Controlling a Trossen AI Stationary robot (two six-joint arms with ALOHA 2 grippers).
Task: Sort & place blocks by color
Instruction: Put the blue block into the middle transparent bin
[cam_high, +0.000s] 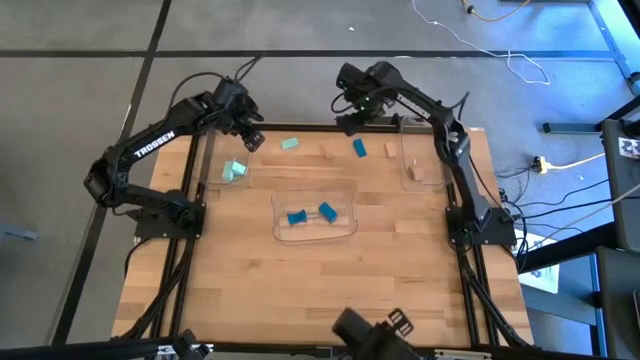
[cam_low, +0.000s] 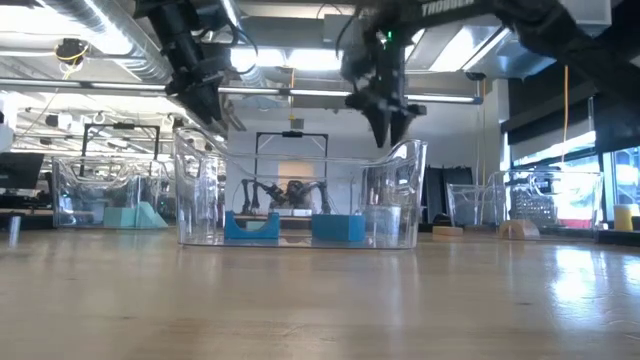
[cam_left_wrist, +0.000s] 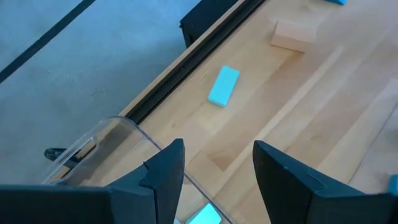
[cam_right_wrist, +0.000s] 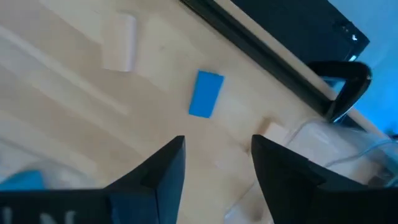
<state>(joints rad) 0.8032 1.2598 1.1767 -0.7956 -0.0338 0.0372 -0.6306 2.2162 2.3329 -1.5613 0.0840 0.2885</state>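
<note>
Both grippers hover open above the table's far part and hold nothing. My left gripper (cam_high: 250, 136) (cam_left_wrist: 217, 180) is over the far end of the left clear tray, and a mint block (cam_left_wrist: 222, 86) (cam_high: 290, 144) lies flat on the table beyond it. Two more mint blocks lie in that tray. My right gripper (cam_high: 355, 120) (cam_right_wrist: 214, 174) hangs above a blue block (cam_right_wrist: 205, 93) (cam_high: 359, 148) lying flat on the wood. Tan blocks (cam_high: 330, 152) (cam_high: 390, 151) lie on either side of it. Two blue blocks (cam_high: 296, 216) (cam_high: 327, 211) rest in the middle tray.
Three clear trays stand on the table: left (cam_high: 212, 178), middle (cam_high: 315, 232) and right (cam_high: 408, 172), the right one holding a tan block (cam_high: 418, 172). The black table frame (cam_left_wrist: 205, 31) runs along the far edge. The near half of the tabletop (cam_high: 300, 290) is bare wood.
</note>
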